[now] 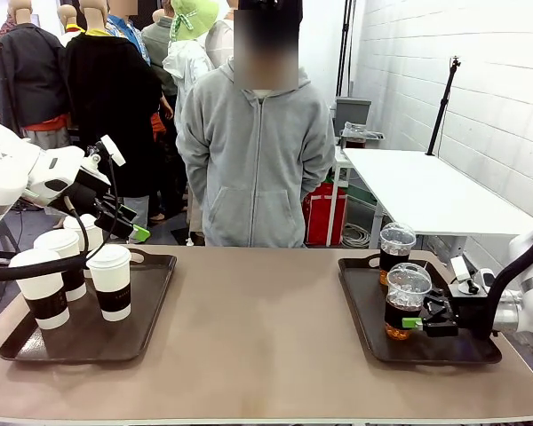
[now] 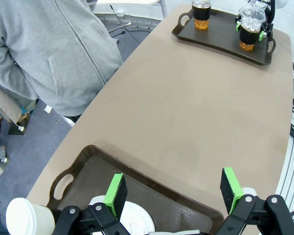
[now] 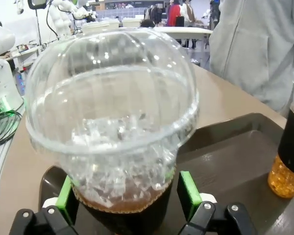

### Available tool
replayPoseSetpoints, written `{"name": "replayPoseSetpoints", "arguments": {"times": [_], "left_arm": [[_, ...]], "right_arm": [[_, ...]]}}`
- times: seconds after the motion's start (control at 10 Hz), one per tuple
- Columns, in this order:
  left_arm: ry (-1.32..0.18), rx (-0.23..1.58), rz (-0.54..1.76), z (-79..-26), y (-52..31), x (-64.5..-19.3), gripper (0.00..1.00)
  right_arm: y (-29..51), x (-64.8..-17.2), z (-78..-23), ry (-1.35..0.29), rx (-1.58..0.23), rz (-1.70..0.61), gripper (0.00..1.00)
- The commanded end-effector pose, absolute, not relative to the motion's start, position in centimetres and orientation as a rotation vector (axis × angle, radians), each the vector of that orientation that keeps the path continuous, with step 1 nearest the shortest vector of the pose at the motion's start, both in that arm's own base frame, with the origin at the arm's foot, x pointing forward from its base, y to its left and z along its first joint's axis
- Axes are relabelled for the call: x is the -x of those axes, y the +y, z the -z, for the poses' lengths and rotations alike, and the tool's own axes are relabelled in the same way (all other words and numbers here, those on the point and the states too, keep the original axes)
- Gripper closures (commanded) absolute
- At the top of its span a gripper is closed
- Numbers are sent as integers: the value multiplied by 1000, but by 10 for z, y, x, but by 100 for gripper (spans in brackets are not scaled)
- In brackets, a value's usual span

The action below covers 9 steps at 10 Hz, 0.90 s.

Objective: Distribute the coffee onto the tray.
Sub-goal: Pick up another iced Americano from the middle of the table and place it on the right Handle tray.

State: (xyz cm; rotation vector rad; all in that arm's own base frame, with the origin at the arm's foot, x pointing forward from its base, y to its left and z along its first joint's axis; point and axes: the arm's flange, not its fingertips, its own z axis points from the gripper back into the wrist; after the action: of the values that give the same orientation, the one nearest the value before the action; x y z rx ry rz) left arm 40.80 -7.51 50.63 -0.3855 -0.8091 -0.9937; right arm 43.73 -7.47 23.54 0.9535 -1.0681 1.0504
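the right hand is open around a clear dome-lidded cup of dark drink, which stands on the right tray. a second clear cup stands just behind it on the same tray. the left hand is open and holds nothing – it hangs above the left tray, where four white paper cups with dark sleeves stand close together. a person in a grey hoodie stands at the far side of the surface
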Motion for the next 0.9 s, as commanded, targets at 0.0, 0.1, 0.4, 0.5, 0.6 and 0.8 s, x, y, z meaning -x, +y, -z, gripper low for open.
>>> {"name": "replayPoseSetpoints", "arguments": {"times": [0.0,0.1,0.4,0.5,0.6,0.8], "left_arm": [[-832,403,1012,-503,-73,-411,0],[-832,403,1012,-503,-73,-411,0],[-832,403,1012,-503,-73,-411,0],[-832,403,1012,-503,-73,-411,0],[-832,403,1012,-503,-73,-411,0],[-832,403,1012,-503,-73,-411,0]], "right_arm": [[-88,-430,-240,-1050,-971,-1018,0],[-97,-427,-239,-1046,-954,-1002,0],[-130,-411,-244,-1061,-935,-948,0],[-139,-407,-245,-1057,-931,-941,0],[-146,-404,-244,-1052,-938,-927,0],[-145,-410,-239,-1070,-908,-943,0]]}}
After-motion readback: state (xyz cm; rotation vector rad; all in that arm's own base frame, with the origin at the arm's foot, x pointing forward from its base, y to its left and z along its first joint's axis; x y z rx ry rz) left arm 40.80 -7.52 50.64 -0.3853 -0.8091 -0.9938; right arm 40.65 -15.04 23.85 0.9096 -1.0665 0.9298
